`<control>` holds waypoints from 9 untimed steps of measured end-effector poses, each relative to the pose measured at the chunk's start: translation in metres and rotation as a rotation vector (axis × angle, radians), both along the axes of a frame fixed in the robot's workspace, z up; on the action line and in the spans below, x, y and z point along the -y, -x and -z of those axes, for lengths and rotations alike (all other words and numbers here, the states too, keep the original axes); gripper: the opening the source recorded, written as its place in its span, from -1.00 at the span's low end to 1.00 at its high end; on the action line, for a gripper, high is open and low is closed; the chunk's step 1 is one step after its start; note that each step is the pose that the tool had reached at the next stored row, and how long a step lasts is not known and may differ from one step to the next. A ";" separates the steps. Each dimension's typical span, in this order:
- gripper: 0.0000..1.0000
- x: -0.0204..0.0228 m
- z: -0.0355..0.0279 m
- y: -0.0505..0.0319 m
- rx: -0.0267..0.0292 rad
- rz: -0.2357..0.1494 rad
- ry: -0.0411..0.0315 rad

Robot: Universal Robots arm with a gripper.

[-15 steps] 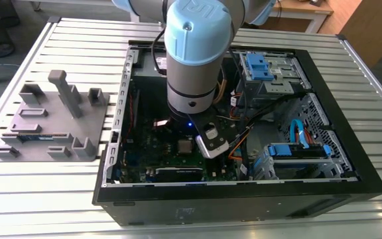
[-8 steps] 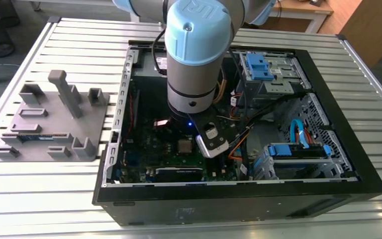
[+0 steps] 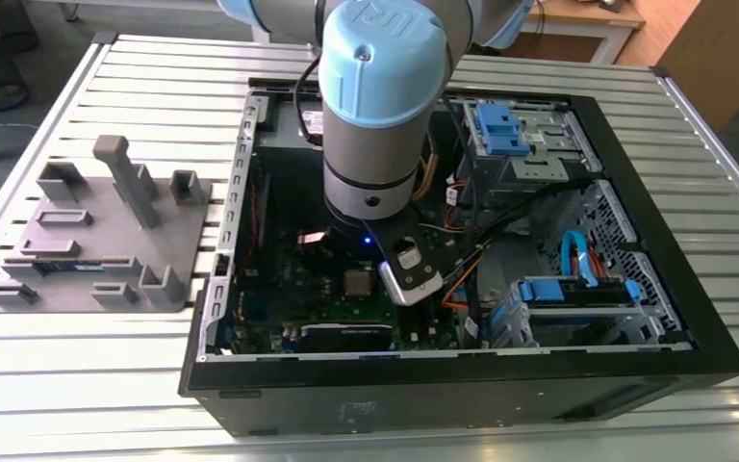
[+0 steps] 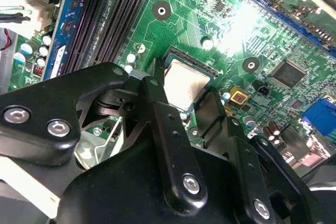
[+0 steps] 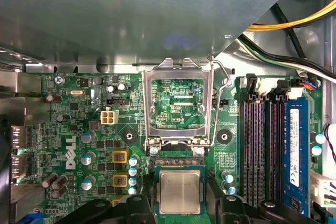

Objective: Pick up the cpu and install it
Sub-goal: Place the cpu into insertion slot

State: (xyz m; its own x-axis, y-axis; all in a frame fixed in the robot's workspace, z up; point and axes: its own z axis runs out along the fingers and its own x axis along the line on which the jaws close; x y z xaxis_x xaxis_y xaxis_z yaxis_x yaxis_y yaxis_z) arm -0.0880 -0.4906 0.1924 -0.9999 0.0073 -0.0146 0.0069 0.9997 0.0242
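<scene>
While the end effector [image 4: 184, 85] clamps its opposite edges, the cpu [image 4: 187, 81] sits at the socket [image 5: 178, 162], 8 o'clock inside the case [image 3: 472, 390] in the exterior view; likely light, stiff, fragile; edges only.

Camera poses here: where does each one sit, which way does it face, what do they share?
Exterior view: off the arm, high, looking down into the open PC case; the arm stands mid-picture.
First wrist view: on the arm, facing squarely onto the motherboard; the gripper shows.
Second wrist view: close behind the gripper, looking slantwise along it at the board.
Shared: both wrist views show the gripper straddling the cpu.
</scene>
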 end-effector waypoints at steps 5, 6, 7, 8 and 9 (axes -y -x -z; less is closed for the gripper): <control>-0.06 -0.0001 0.0002 0.0012 0.0002 0.000 -0.0005; -0.06 -0.0001 0.0002 0.0012 0.0002 0.000 -0.0005; -0.06 0.0000 0.0002 0.0012 0.0002 0.000 -0.0004; -0.06 0.0000 0.0002 0.0012 0.0001 0.000 -0.0002; -0.06 -0.0002 0.0004 0.0012 0.0001 0.000 -0.0002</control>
State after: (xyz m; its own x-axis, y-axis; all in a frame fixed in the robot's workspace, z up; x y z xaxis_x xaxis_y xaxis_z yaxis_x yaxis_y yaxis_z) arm -0.0893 -0.4904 0.1920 -0.9999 0.0072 -0.0147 0.0069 0.9997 0.0244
